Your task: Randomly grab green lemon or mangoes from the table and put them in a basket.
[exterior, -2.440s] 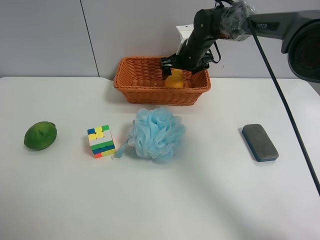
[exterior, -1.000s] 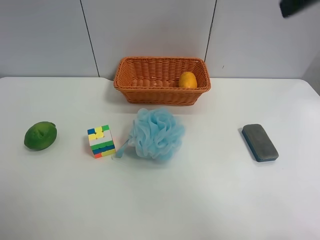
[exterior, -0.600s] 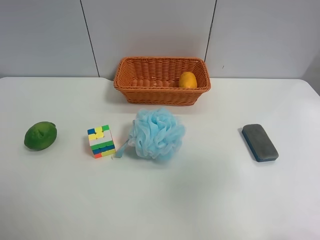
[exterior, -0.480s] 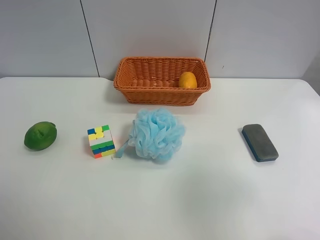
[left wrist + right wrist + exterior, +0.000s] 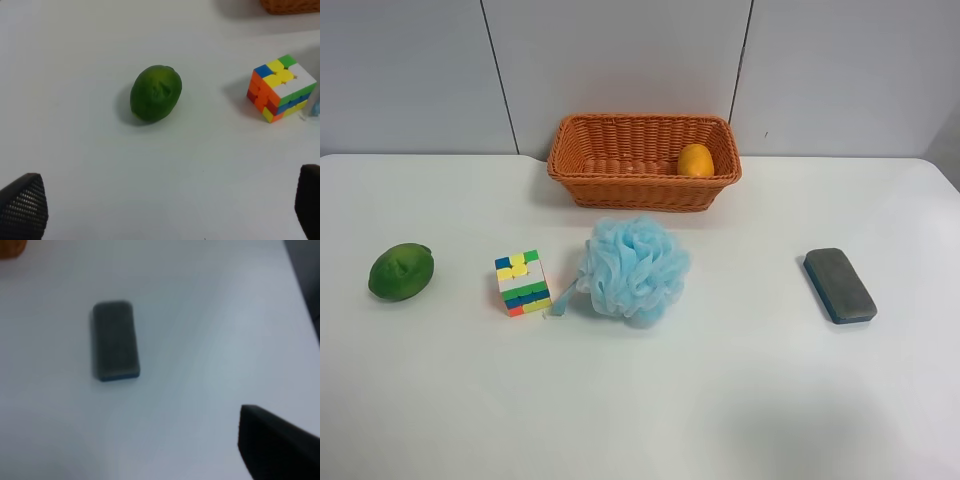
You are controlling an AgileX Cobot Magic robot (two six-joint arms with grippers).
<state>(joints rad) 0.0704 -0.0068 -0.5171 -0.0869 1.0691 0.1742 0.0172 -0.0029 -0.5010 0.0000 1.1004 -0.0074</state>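
The green lemon lies on the white table at the exterior high view's left. It also shows in the left wrist view, with nothing touching it. The orange-yellow mango lies inside the wicker basket, at its right end. My left gripper is open and empty, short of the lemon. Only one finger of my right gripper shows, far off centre, so the jaws stand apart and empty above the table. Neither arm shows in the exterior high view.
A colour cube and a blue bath puff sit mid-table in front of the basket. The cube also shows in the left wrist view. A grey block lies at the right, also in the right wrist view.
The arm at the exterior high view's right let go of the mango in the basket and drew back out of that view. The mango stays in the basket.
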